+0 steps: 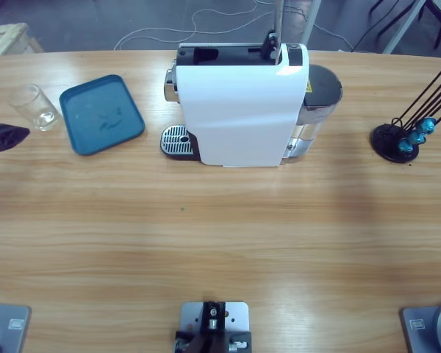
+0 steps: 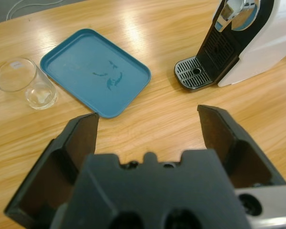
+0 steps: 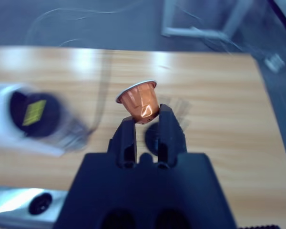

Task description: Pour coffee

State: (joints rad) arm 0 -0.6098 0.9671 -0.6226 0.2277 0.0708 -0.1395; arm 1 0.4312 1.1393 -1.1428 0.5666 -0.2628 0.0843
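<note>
Wooden table (image 1: 220, 243): glass (image 1: 35, 107) empty; right claw (image 3: 147, 119) pinching orange capsule (image 3: 139, 101).

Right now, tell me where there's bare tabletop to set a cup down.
The whole near half of the table, in front of the coffee machine, is bare wood. Another free patch lies between the machine and the capsule stand. The far left is crowded: the glass stands close beside the blue tray, with the drip grate just past the tray.
</note>
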